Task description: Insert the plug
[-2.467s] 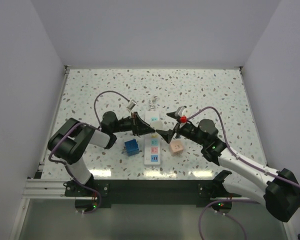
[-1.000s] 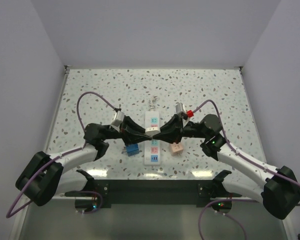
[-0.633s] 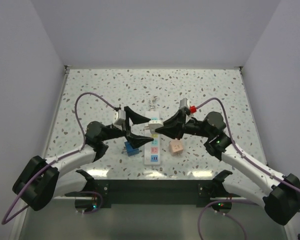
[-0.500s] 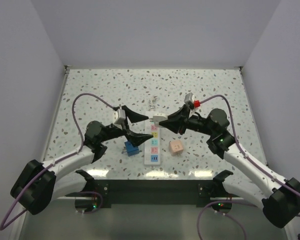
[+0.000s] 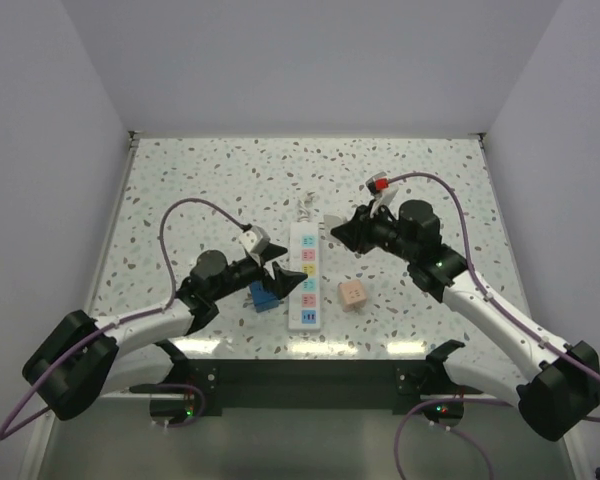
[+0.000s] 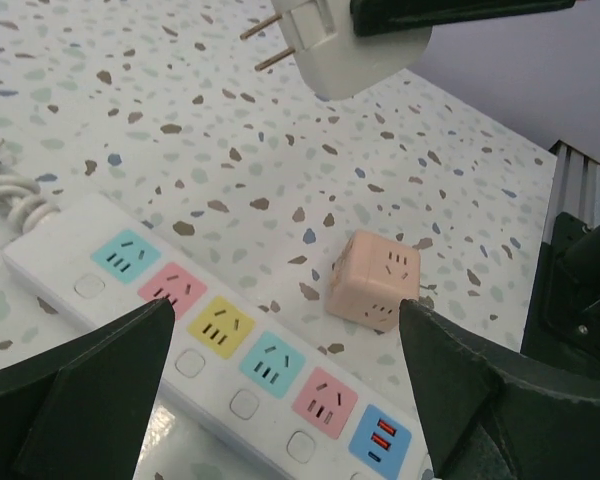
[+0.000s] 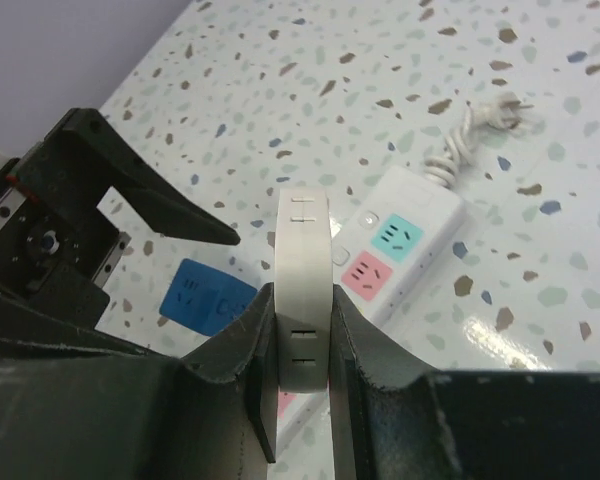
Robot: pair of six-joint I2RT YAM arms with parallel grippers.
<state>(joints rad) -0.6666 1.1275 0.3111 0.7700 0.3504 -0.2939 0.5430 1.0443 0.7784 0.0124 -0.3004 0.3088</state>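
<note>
A white plug (image 7: 303, 285) is clamped between my right gripper's (image 7: 302, 340) fingers, held in the air above the table. In the left wrist view the plug (image 6: 355, 55) hangs at the top with two metal prongs pointing left. The white power strip (image 5: 305, 280) with coloured sockets (image 6: 215, 325) lies flat at the table's middle. My right gripper (image 5: 342, 232) hovers by the strip's far right end. My left gripper (image 5: 285, 272) stands open and empty, in the air at the strip's left side, its fingers (image 6: 75, 395) spread wide over the sockets.
A pink socket cube (image 5: 352, 293) sits right of the strip, and a blue cube (image 5: 265, 297) sits left of it under my left arm. The strip's coiled white cord (image 5: 303, 210) lies at its far end. White walls enclose the table.
Both grippers met at the plug above the strip; my left gripper opened, let go and stayed by the strip's left side. My right gripper lifted the plug up and to the far right.
</note>
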